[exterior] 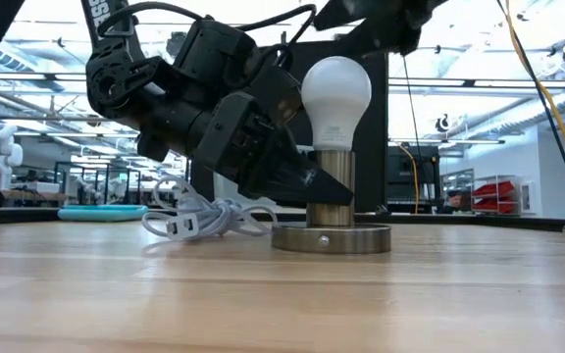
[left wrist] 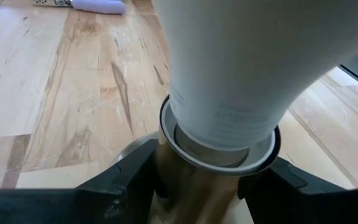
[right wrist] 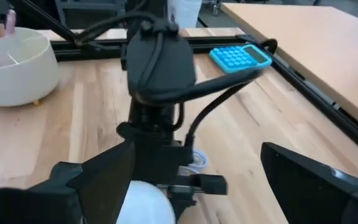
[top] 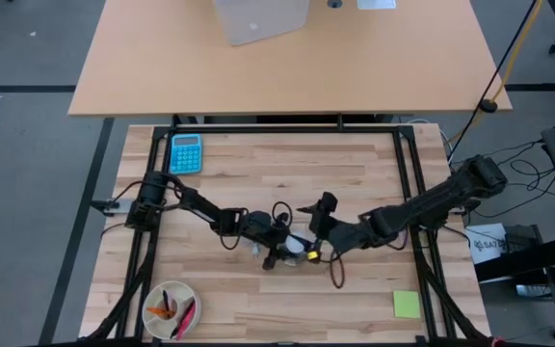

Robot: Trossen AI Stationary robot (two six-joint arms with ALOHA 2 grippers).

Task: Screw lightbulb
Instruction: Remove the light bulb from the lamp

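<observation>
**A:** Your two arms meet over the middle of the wooden table [top: 258,299]. Why crowd both in there?

**B:** One steadies, one turns, I judge. Your left gripper [exterior: 307,181] sits low at the brass socket [exterior: 330,201], its fingers [left wrist: 135,180] standing on either side of the socket's neck. They are about half open; whether they press on the brass or just bracket it, you cannot tell from here. That placement would keep the base from spinning.

**A:** And the right one?

**B:** Your right gripper [right wrist: 188,186] hangs over the globe with its fingers well apart, clearly not clamped on anything. It looks set either to take a fresh hold or to back away.

**A:** Where is the lightbulb?

**B:** The lightbulb [exterior: 335,93] stands upright in the socket, which rests on its round metal base [exterior: 332,238] on the table. Its neck sits down inside the socket's rim, so you seem to be late in the screwing.

**A:** The cable?

**B:** The white coiled cable [exterior: 209,218] lies just beside the base, under your left arm, clear of the fingers.
</observation>
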